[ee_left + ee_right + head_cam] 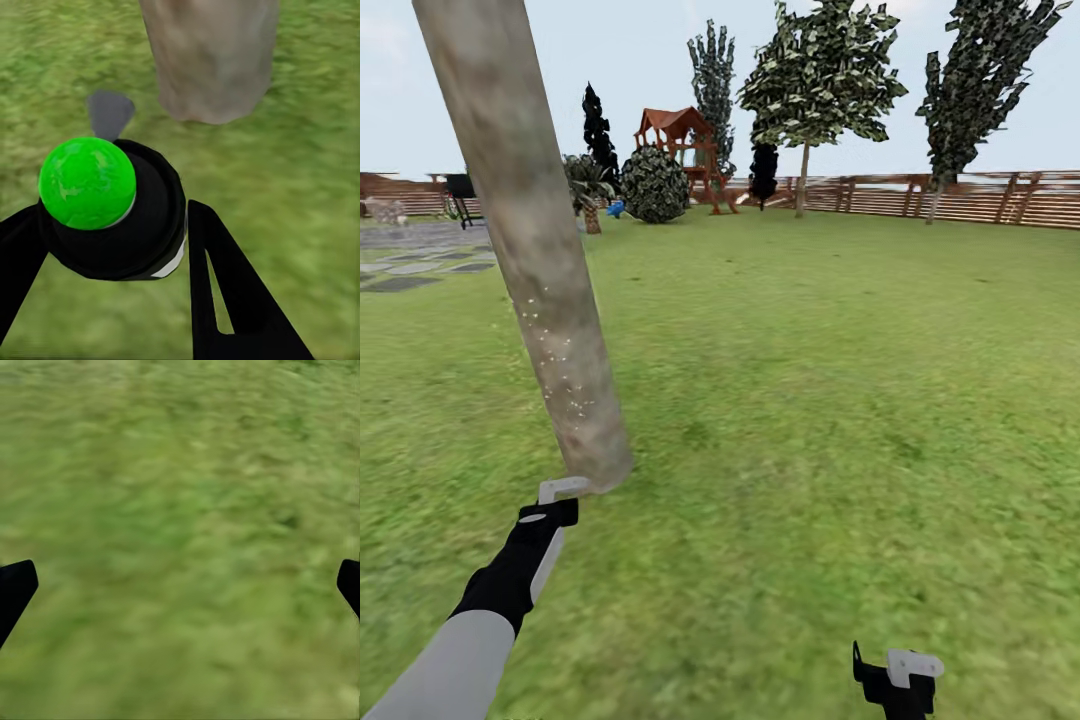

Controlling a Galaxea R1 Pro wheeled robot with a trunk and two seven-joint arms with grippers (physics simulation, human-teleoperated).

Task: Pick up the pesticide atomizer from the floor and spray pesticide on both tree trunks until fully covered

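A thick, pale mottled tree trunk (530,240) leans across the left of the head view, with white spray specks (560,370) on its lower part. Its base (214,67) stands in the grass just beyond the pesticide atomizer (112,217), a black body with a bright green round cap and a grey nozzle (109,112) turned towards the trunk. My left gripper (112,221) is shut on the atomizer, and it sits beside the trunk's foot (550,512). My right gripper (895,675) hangs low at the right, open and empty over grass (185,577). Another pale-trunked leafy tree (801,180) stands far off by the fence.
Green lawn (810,400) spreads ahead and to the right. A brown slat fence (960,200) closes the far side. A round bush (654,185), a red play tower (685,140), a short palm (590,195) and grey stepping stones (410,270) lie far back left.
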